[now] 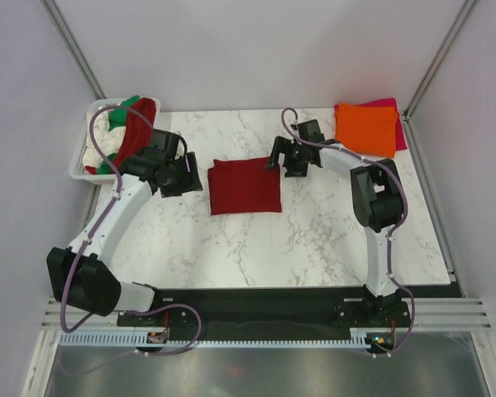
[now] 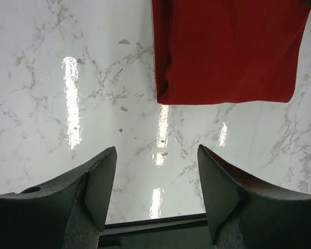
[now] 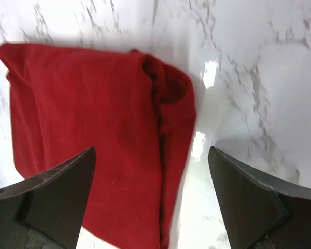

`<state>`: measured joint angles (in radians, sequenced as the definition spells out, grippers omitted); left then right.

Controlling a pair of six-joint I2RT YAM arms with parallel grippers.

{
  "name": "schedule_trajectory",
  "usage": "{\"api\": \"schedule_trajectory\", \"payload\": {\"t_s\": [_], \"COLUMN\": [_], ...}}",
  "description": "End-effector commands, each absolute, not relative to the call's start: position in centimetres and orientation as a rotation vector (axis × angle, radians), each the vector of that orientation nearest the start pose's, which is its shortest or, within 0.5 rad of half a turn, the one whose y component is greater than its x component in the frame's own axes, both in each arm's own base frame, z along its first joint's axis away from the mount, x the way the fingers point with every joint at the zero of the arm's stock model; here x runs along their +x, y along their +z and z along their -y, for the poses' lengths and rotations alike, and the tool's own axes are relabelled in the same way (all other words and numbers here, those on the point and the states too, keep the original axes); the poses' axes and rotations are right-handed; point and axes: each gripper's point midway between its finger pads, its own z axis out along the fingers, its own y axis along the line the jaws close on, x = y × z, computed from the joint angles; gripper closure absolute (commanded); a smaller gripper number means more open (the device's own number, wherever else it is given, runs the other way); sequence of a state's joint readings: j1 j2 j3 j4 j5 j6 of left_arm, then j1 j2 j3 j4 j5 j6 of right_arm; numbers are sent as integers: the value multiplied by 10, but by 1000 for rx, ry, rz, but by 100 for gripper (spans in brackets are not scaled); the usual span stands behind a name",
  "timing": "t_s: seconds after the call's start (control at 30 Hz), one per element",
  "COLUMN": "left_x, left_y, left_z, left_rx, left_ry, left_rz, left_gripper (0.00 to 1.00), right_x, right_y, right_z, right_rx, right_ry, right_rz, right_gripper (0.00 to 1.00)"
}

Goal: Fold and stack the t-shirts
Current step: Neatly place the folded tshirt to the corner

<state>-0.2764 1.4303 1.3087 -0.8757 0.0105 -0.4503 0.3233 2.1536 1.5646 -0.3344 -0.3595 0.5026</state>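
1. Two arms are mine, and my right grabber is wide open and my left one partly open, with nothing in them.
2. One dark red t-shirt [image 1: 245,186] lies folded into a neat square in the middle of the white marble table [image 1: 314,240].
3. My left gripper [image 1: 190,176] is just beside the left edge of that shirt. In my left wrist view the left gripper [image 2: 156,155] is over bare table, and the dark red t-shirt [image 2: 228,52] is a little way in front of it, not touching.
4. My right gripper [image 1: 274,159] is at the far right corner of the shirt. In my right wrist view the right gripper [image 3: 153,155] is spread wide over the bunched edge of the dark red t-shirt [image 3: 93,145]. I cannot tell if the tips touch the cloth.
5. One white basket [image 1: 81,161] sits at the far left corner of the table. In it is a messy heap: a green t-shirt [image 1: 126,106], a second dark red t-shirt [image 1: 136,132] hanging over the side, and a white t-shirt [image 1: 99,149] under them.
6. Two folded shirts make a pile at the far right corner. An orange t-shirt [image 1: 366,128] lies on top, and a pink t-shirt [image 1: 394,112] peeks out under it.
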Motion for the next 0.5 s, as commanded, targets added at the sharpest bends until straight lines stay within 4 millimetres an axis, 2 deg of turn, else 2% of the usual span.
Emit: {"api": "schedule_trajectory", "payload": {"t_s": [0.0,0.03,0.1,0.17,0.2,0.27,0.3,0.37,0.4,0.43,0.47], "left_x": [313,312,310,308,307,307,307,308,308,306,306], "left_y": [192,183,183,174,174,168,167,167,166,164,164], "left_z": [91,84,79,78,77,76,75,74,73,72,71], "left_rx": [-135,-145,-162,-177,-183,-186,-187,-182,-183,-179,-182], "left_ry": [-196,-147,-125,-123,-121,-114,-106,-98,-93,-85,-82], "left_rz": [-2465,-2458,-2435,-2436,-2429,-2427,-2427,-2423,-2424,-2426,-2423], "left_gripper": [28,28,28,29,29,29,29,29,30,30,30], "right_x": [474,476,472,468,467,466,466,469,469,474,477], "right_y": [17,13,2,-6,-8,-11,-12,-12,-10,-4,2], "right_z": [-249,-252,-260,-268,-271,-276,-277,-277,-278,-277,-278], "right_rx": [128,141,168,172,170,167,168,151,120,110,94], "right_ry": [802,810,823,824,828,839,849,859,873,886,898], "right_rz": [-2577,-2571,-2591,-2594,-2595,-2588,-2583,-2567,-2562,-2544,-2532], "right_gripper": [2,2,4,11,26,45,64,79,92,98,100]}}
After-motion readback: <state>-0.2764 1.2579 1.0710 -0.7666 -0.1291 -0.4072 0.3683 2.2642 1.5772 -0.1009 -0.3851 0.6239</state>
